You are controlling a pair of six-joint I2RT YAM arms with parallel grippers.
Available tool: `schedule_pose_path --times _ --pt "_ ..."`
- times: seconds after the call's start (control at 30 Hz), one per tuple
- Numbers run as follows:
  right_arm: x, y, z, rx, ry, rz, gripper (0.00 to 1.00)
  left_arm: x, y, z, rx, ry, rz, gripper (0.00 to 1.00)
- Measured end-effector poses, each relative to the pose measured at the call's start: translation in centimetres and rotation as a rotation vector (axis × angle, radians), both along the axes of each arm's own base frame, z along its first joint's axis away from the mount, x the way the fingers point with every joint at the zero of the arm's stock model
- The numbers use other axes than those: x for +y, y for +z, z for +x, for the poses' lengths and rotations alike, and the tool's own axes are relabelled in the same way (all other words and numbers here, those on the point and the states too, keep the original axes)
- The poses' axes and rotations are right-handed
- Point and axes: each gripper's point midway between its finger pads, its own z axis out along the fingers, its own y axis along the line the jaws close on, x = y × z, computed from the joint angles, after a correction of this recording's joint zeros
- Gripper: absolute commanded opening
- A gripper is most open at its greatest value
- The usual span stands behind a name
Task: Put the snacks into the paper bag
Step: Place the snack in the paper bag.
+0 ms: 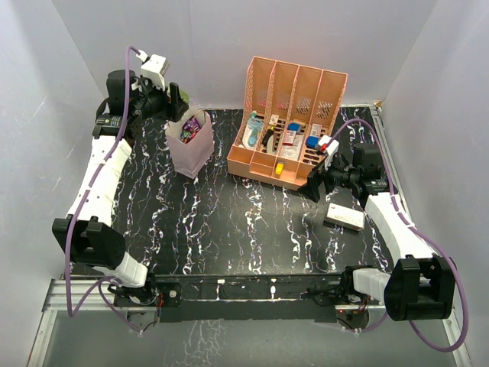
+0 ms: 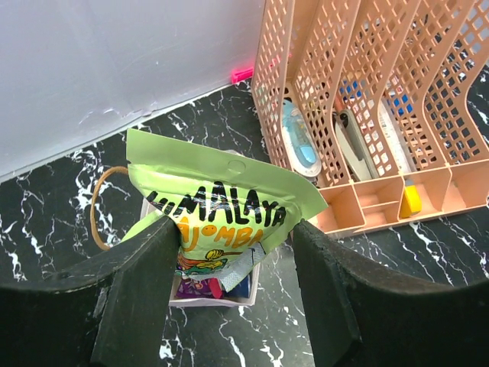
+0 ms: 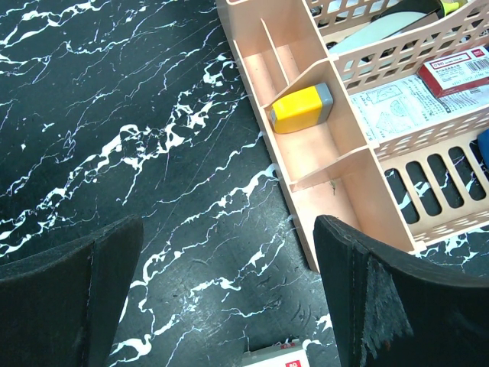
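Left gripper (image 2: pixel 235 229): clenched on green packet (image 2: pixel 221 202), one finger at each side of its lower half; upper half fans out above the fingertips. Paper bag (image 2: pixel 210 301): directly beneath the gripper, mouth open, the packet's bottom edge at its rim, further snacks (image 2: pixel 200 287) inside. One cord handle (image 2: pixel 95 206) hangs just outside the left finger.

Right gripper (image 3: pixel 229 229): released, jaws wide, nothing between them, over bare table (image 3: pixel 114 115). Rack (image 3: pixel 336 145): just beyond the right finger. White box (image 1: pixel 344 218): close to the gripper, on its near side.
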Motion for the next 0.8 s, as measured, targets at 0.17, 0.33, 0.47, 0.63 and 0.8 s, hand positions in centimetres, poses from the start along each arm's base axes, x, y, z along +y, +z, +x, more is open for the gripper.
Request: schedule_pose_path --times 0.17,0.33,0.47,0.63,0.8 --pt "0.0 0.0 0.0 0.0 0.0 0.0 0.98 -0.4 0.4 0.3 -0.02 -0.015 -0.017 0.56" --pt "0.0 0.0 0.0 0.0 0.0 0.0 0.98 -0.5 -0.2 1.0 -0.024 -0.017 -0.017 0.54" --pt "0.0 0.0 0.0 0.0 0.0 0.0 0.99 -0.6 -1.5 1.7 -0.004 -0.01 -0.028 0.48" --pt "0.0 0.0 0.0 0.0 0.0 0.0 0.98 -0.6 -3.1 2.3 0.04 0.034 -0.063 0.48" --pt "0.0 0.0 0.0 0.0 0.0 0.0 0.98 -0.3 -4.1 2.7 0.054 0.081 -0.079 0.48"
